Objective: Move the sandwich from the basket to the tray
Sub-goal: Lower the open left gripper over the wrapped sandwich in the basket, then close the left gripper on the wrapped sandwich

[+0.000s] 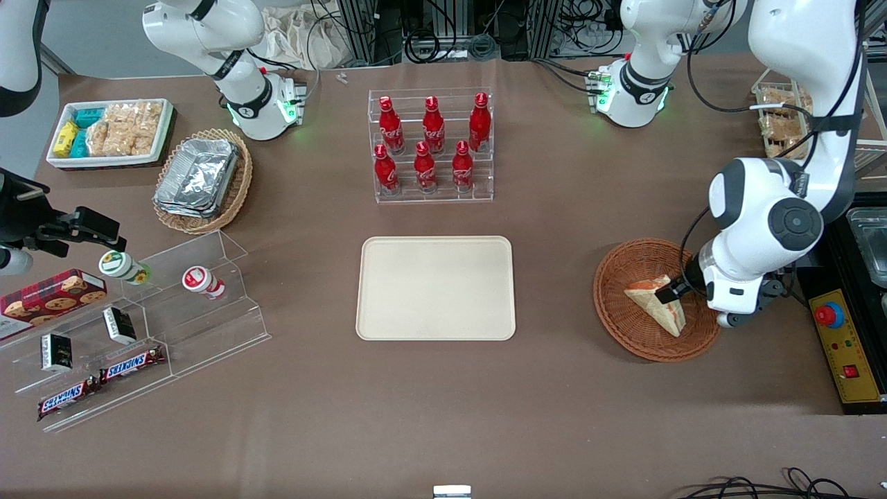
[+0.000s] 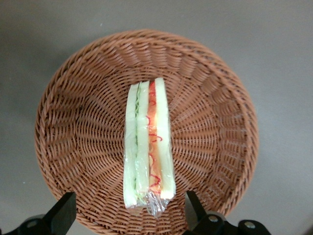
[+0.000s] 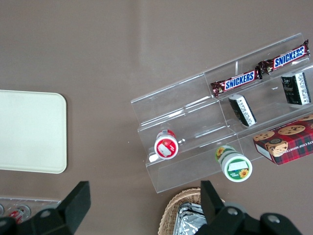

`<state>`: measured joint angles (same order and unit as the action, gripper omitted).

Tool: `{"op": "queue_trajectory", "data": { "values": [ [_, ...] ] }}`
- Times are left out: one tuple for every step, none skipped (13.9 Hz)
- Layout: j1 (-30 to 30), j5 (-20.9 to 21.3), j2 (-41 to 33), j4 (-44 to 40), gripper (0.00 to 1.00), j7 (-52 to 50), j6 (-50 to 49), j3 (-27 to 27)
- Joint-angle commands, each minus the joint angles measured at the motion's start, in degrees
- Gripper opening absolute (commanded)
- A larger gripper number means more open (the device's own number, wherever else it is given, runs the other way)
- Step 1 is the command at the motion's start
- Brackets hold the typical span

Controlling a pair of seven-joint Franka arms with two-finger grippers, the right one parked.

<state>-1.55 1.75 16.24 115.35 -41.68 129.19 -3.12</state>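
Note:
The sandwich (image 1: 655, 306), a plastic-wrapped wedge of white bread with green and orange-red filling, lies in the reddish-brown woven basket (image 1: 613, 305) toward the working arm's end of the table. My left gripper (image 1: 673, 294) hangs well above the basket and the sandwich. In the left wrist view the sandwich (image 2: 148, 142) stands on edge in the middle of the basket (image 2: 73, 127). The gripper (image 2: 128, 210) is open there, one black finger (image 2: 63, 211) on each side of the sandwich's near end, apart from it. The cream tray (image 1: 436, 287) lies flat mid-table, bare.
A clear rack of red bottles (image 1: 433, 145) stands farther from the front camera than the tray. A tan basket of foil containers (image 1: 201, 181), a white snack bin (image 1: 111, 132) and an acrylic shelf (image 1: 145, 326) lie toward the parked arm's end. A button box (image 1: 840, 346) sits beside the basket.

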Motion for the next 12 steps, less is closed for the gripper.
{"op": "queue_trajectory", "data": {
  "values": [
    [0.23, 0.54, 1.25, 0.49, 1.00, -2.35, 1.24, -0.04],
    [0.58, 0.54, 2.21, 0.49, 1.00, -2.44, 1.24, -0.04],
    [0.85, 0.54, 2.74, 0.49, 1.00, -2.61, 1.32, -0.04],
    [0.94, 0.36, 3.10, 0.49, 1.00, -3.13, 1.41, -0.04],
    [1.02, 0.27, 3.36, 0.49, 1.00, -3.84, 1.41, -0.04],
    [1.29, 0.27, 3.80, 0.40, 1.00, -4.80, 1.59, -0.04],
    [1.29, 0.27, 4.41, 0.32, 1.00, -5.68, 2.02, -0.04],
    [1.29, 0.27, 5.11, 0.31, 1.00, -6.65, 2.81, -0.04],
    [1.29, 0.10, 5.99, 0.14, 1.00, -7.79, 3.86, -0.04],
    [1.29, 0.01, 7.04, -0.04, 1.00, -8.67, 5.35, -0.04],
    [1.11, 0.01, 7.84, -0.21, 1.00, -10.07, 6.15, -0.13],
    [1.03, 0.01, 8.28, -0.56, 0.99, -10.78, 6.77, -0.13]
  ]
}}
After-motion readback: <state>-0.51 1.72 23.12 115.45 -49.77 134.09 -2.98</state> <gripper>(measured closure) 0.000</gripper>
